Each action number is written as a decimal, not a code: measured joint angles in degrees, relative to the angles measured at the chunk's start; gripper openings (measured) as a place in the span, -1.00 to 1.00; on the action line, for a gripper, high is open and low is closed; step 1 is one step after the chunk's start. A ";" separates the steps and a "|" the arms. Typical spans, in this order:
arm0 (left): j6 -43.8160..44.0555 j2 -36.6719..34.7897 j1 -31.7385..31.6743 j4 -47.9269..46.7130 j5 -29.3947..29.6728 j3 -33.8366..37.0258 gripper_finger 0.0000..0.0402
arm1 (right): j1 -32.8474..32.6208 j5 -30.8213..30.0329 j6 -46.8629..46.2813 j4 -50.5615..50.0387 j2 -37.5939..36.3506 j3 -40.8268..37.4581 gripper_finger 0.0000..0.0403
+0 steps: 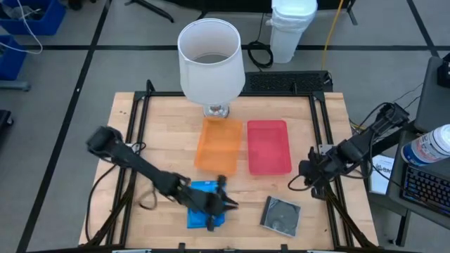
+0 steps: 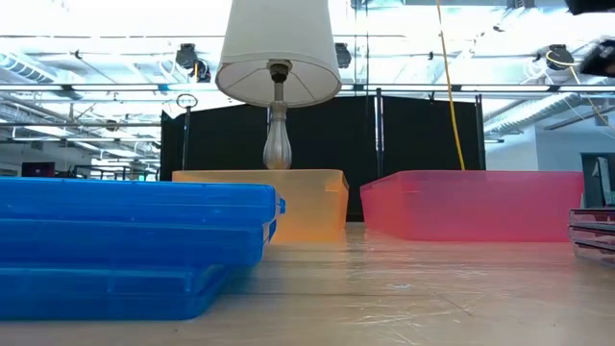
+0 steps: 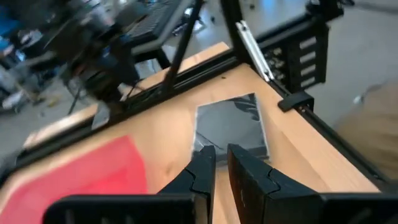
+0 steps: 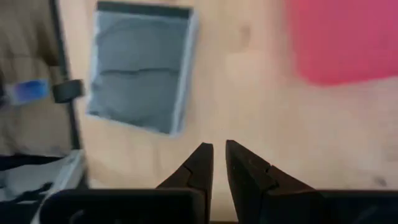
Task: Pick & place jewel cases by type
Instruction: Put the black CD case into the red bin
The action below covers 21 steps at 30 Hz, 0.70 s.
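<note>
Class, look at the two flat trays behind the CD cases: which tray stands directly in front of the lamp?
The orange tray. It sits just before the lamp, while the red tray lies beside it, toward the right arm's side.

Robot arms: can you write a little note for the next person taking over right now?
Left gripper: nearly shut, empty, over the blue jewel cases stacked at the front.
Right gripper: nearly shut, empty, at the table's right side near the red tray.
Grey jewel cases: stacked on the table, front right.
Done: nothing visible in the orange tray or red tray.
Left: sort all cases.
</note>
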<state>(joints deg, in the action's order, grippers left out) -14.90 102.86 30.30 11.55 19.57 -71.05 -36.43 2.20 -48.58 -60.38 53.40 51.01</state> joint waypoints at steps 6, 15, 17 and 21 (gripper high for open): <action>-2.91 12.19 1.29 -1.68 0.02 -14.65 -0.74 | -2.35 2.97 -8.82 4.63 -0.84 -7.05 -0.55; -4.68 20.32 1.31 -14.49 1.13 -26.26 -0.74 | -3.07 8.54 -11.70 20.97 -2.25 -18.45 0.04; -4.50 21.45 1.38 -14.38 1.41 -27.06 -0.70 | -3.07 8.53 -12.12 21.27 -3.31 -19.88 0.14; -4.73 23.64 1.21 -13.58 -0.21 -28.25 -0.56 | -3.01 8.30 -12.09 22.92 -6.38 -22.44 0.27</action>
<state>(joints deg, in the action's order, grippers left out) -19.63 126.51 31.52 -2.03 19.36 -99.30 -39.44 10.50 -60.67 -37.46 47.02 28.57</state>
